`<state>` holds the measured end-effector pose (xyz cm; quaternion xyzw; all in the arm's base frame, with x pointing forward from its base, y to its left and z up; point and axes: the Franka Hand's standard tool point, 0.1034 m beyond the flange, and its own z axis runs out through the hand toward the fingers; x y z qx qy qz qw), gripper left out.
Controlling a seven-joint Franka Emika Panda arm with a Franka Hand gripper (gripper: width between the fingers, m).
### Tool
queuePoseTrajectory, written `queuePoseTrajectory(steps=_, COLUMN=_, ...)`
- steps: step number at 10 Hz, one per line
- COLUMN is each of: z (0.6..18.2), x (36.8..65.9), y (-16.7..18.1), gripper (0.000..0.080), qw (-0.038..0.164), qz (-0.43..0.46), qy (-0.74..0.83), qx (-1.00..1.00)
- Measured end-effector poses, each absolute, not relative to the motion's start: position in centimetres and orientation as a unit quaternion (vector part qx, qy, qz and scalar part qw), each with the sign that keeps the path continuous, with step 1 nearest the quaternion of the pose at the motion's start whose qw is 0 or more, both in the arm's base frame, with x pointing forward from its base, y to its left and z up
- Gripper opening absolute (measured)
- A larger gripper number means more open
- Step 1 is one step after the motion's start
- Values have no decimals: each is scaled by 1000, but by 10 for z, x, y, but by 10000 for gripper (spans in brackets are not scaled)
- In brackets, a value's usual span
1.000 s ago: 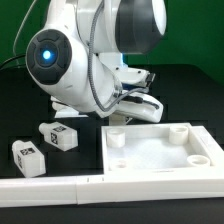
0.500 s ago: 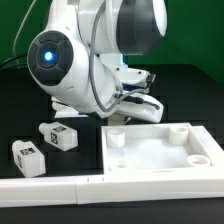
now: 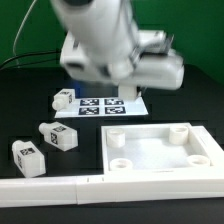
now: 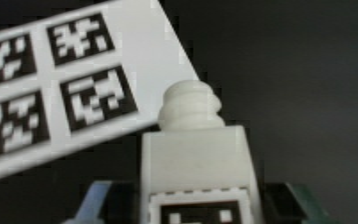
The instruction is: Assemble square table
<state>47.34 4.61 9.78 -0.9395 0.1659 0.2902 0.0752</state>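
Observation:
In the wrist view a stubby white table leg stands between my gripper fingers, its rounded screw tip pointing away and its tag near the jaws. The gripper is shut on this leg, above the dark table. In the exterior view the blurred arm hides most of the gripper, but the held leg shows just below it. The white square tabletop lies rim up at the exterior view's right, with round corner holes. Two tagged legs lie to its left. A third leg sits further back.
The marker board lies flat behind the tabletop, under the arm. A long white rail runs along the front edge of the table. A green wall stands behind the scene.
The jaws have closed on a leg. The arm has swung up and over from its low pose at the back, uncovering the marker board and the leg beside it.

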Motion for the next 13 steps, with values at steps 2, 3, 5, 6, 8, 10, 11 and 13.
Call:
queuePoseTrajectory(steps=2, z=94, x=470, y=48, gripper=279, qw=69, qz=227, qy=171, qx=-956)
queuePoseTrajectory(steps=3, z=94, x=473, y=49, gripper=281, qw=68, qz=206, qy=171, qx=-961)
queuePoseTrajectory(steps=5, z=106, x=502, y=58, gripper=281, qw=60, qz=132, qy=149, qx=-978)
queuePoseTrajectory(steps=6, z=118, x=528, y=63, gripper=281, qw=66, qz=97, qy=135, qx=-984)
queuePoseTrajectory(steps=8, z=135, x=548, y=80, gripper=281, qw=68, qz=7, qy=133, qx=-989)
queuePoseTrajectory(steps=10, z=131, x=547, y=80, gripper=281, qw=64, qz=-50, qy=134, qx=-988)
queuePoseTrajectory(steps=11, z=131, x=551, y=82, gripper=281, qw=62, qz=-86, qy=133, qx=-985)
queuePoseTrajectory(steps=13, z=127, x=564, y=100, gripper=281, qw=49, qz=-166, qy=103, qx=-979)
